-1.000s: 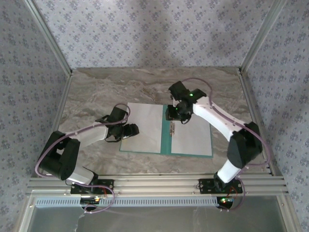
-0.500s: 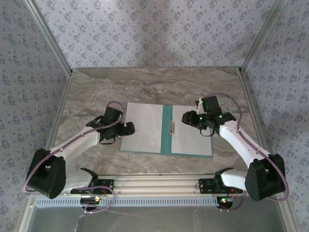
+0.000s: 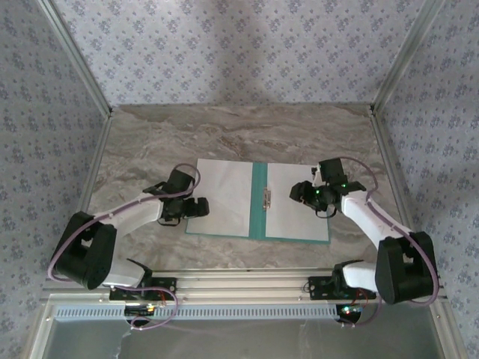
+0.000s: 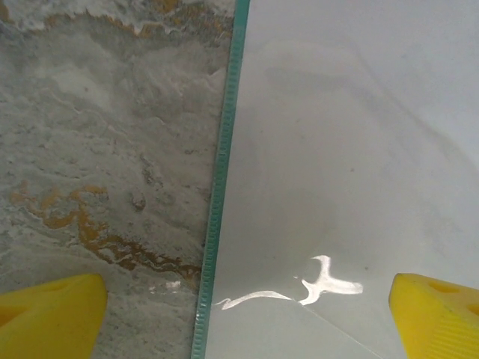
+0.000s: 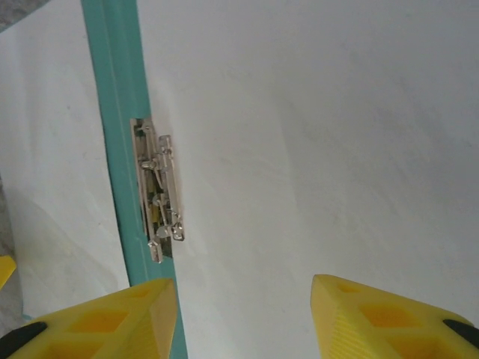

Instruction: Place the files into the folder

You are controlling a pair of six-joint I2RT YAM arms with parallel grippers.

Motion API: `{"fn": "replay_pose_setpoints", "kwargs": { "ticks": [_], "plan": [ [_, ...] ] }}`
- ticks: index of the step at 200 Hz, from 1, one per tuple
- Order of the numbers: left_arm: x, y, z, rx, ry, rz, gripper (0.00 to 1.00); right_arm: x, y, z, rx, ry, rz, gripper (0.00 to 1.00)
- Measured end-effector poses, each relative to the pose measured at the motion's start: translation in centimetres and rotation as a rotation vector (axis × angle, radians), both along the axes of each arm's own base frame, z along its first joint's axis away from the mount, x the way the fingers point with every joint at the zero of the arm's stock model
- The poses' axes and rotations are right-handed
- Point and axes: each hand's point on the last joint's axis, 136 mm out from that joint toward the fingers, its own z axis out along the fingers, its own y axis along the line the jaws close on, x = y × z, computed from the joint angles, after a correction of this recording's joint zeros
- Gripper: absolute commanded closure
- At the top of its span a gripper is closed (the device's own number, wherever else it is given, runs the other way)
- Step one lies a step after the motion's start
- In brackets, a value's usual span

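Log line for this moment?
folder: open flat | sheets: one on each half | left gripper: open, over folder's left edge | right gripper: open, over right sheet near clip

**Marble top, papered walls**

We see a grey marble-patterned table (image 3: 150, 142), veined with white and rusty brown. Walls (image 3: 239, 52) papered in a small blue-grey floral print close it in on three sides. Silver metal posts (image 3: 76, 52) slant up from the two far corners, and a ribbed aluminium rail (image 3: 247, 283) runs along the near edge.
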Motion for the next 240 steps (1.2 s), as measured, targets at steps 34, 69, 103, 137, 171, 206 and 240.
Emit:
{"fn": "replay_pose_setpoints", "kwargs": {
  "ticks": [34,69,103,137,171,206,240],
  "plan": [
    [0.0,0.2,-0.4,-0.01,0.002,0.021,0.1,0.1,0.3,-2.0,0.003,0.053,0.007,0.48],
    [-0.5,0.3,-0.2,-0.042,0.002,0.04,0.2,0.0,0.8,-3.7,0.004,0.101,0.017,0.48],
    [-1.5,0.2,-0.1,-0.07,0.041,0.053,0.28,-0.3,1.4,-4.4,-0.001,0.122,0.037,0.48],
    [-3.4,0.5,0.1,-0.088,0.091,0.075,0.32,-0.1,2.1,-4.3,0.0,0.118,0.057,0.48],
    [-5.1,1.1,0.7,-0.105,0.117,0.101,0.32,0.5,3.1,-4.1,0.005,0.111,0.072,0.49],
    [-6.4,1.3,0.7,-0.135,0.134,0.123,0.38,0.9,4.2,-3.6,0.011,0.1,0.093,0.49],
    [-7.1,1.0,0.2,-0.159,0.165,0.136,0.5,1.7,5.7,-2.9,0.019,0.08,0.121,0.49]
  ]
}}
